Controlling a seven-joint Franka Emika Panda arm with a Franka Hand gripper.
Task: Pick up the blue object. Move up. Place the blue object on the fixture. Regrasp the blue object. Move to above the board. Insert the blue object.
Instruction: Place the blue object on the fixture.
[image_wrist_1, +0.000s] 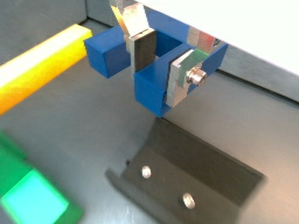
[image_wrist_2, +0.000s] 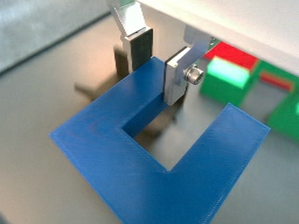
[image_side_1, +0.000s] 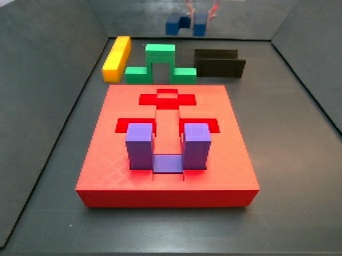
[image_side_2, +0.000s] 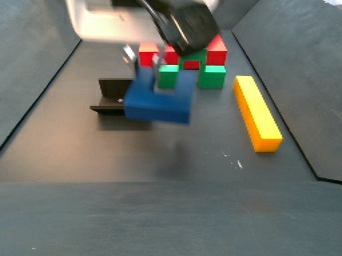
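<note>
In a side view, the gripper (image_side_1: 198, 12) and the blue object (image_side_1: 179, 25) are tiny at the top centre of the frame, cropped by the upper edge, too small to tell how the fingers meet the block. In the opposite side view the blue object (image_side_2: 159, 101) is motion-blurred at centre and covers part of the fixture (image_side_2: 107, 101); the gripper (image_side_2: 174, 52) above it appears smeared, its fingers indistinct, and the board (image_side_2: 214, 51) is mostly hidden behind. In a wrist view, the blue object (image_wrist_2: 158, 149) runs off the lower edge and masks the fixture (image_wrist_2: 91, 90). A green block (image_wrist_1: 26, 190) is cut by the lower left corner.
</note>
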